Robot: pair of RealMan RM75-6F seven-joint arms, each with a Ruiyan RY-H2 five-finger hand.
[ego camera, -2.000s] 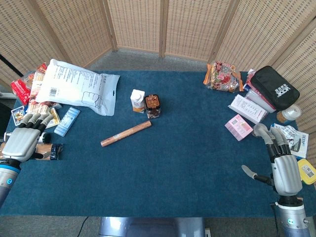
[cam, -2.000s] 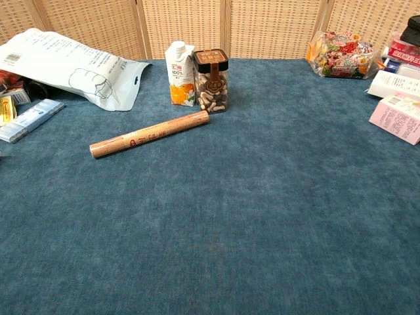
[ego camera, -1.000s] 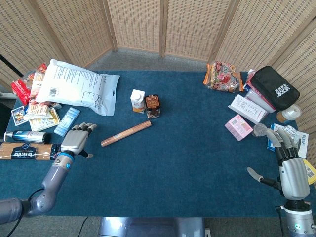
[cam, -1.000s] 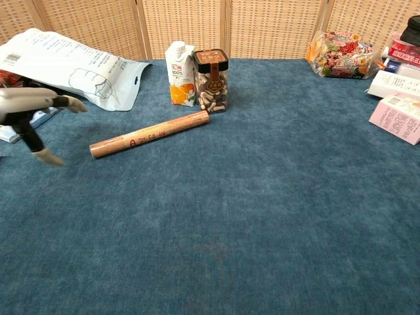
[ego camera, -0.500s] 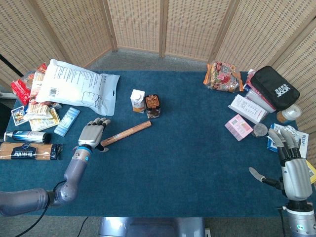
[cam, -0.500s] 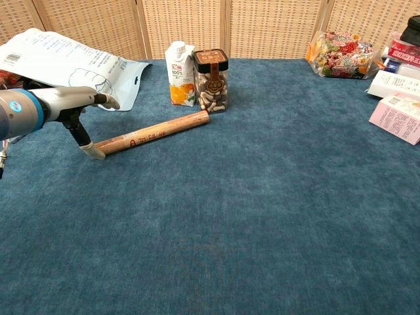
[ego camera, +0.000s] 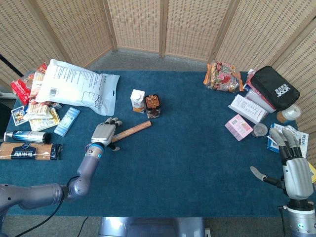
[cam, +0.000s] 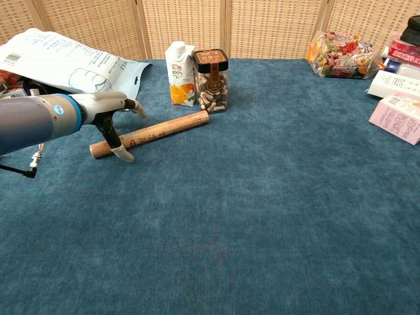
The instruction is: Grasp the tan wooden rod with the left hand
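The tan wooden rod [ego camera: 134, 129] [cam: 164, 129] lies slanted on the blue cloth, its far end near a jar. My left hand [ego camera: 104, 134] [cam: 108, 105] hovers over the rod's left end, palm down with fingers spread. Its thumb [cam: 121, 153] reaches down on the near side of the rod, and the other fingers stretch past the far side. The fingers are not closed around the rod. My right hand [ego camera: 292, 165] hovers open above the table's right front edge, holding nothing; the chest view does not show it.
A juice carton [cam: 177, 73] and a jar of nuts [cam: 211, 80] stand just behind the rod's right end. A white plastic bag [cam: 62, 62] and snack packs [ego camera: 29, 116] lie to the left. Boxes [ego camera: 239, 127], a black pouch [ego camera: 274, 88] and a candy bag [ego camera: 223, 76] crowd the right side.
My left hand has travelled from the table's left edge rightwards and now sits over the rod's left end. The rod has not moved. The right hand drew back slightly.
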